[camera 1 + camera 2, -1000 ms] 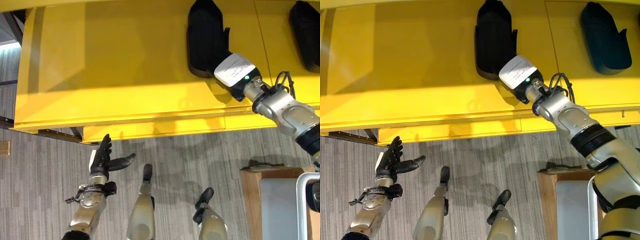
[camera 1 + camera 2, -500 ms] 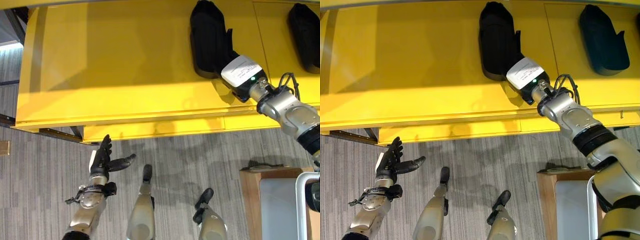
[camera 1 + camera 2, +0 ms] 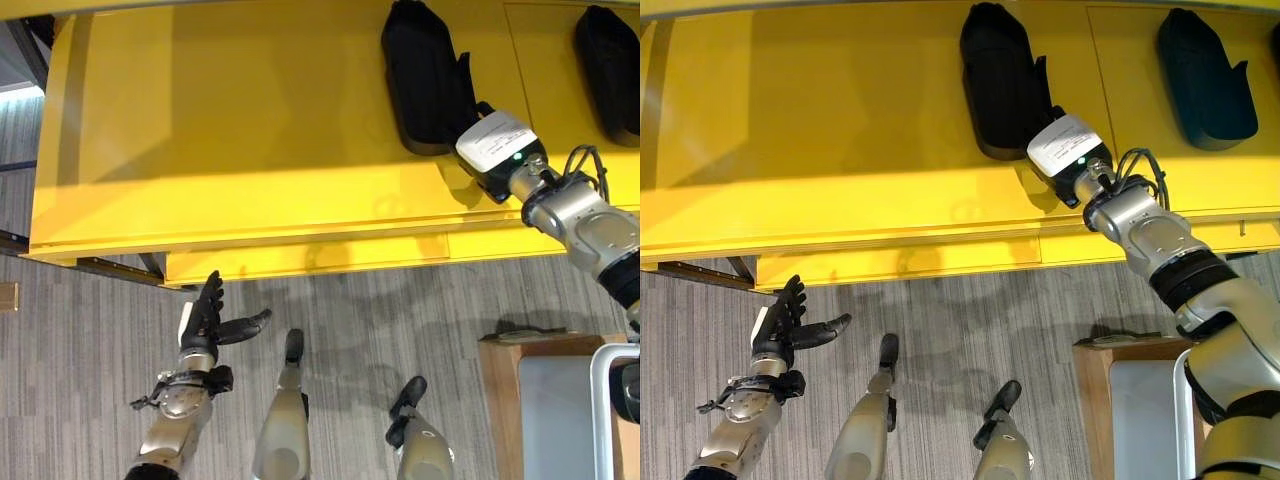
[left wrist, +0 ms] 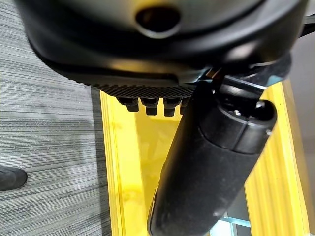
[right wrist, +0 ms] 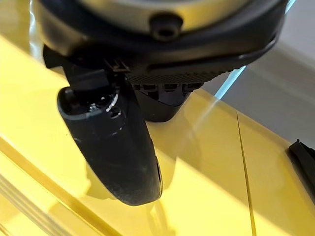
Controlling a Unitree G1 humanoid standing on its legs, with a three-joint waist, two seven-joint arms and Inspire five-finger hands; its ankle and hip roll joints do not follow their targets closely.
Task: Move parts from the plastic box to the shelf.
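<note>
Left hand (image 3: 205, 318): I see it low over the floor, short of the shelf's front edge, fingers straight and spread, thumb out to the side; it holds and touches nothing.
Right hand (image 5: 118, 147): reaching over the shelf to the near end of a black part. In the eye views the white-covered wrist hides the fingers. In its own wrist view I see the thumb standing out straight over the yellow top and a row of fingertips (image 5: 167, 87) against a dark shape behind them. I cannot tell whether they grip the part.
Black part (image 3: 998, 80): lying flat on the shelf top, long axis running away from me, its near end at the right hand.
Second black part (image 3: 1205, 75): flat on the shelf further to my right, well apart from the first.
Shelf (image 3: 230, 150): glossy yellow top with a panel seam and a lower yellow lip along the front.
Floor (image 3: 90, 350): grey striped carpet.
Wooden stand (image 3: 1100, 375): at lower right, with a grey-white box (image 3: 1145, 415) beside it.
Wrist views: the left one looks along the shelf's yellow edge; the right one catches the tip of the second part at its border.
</note>
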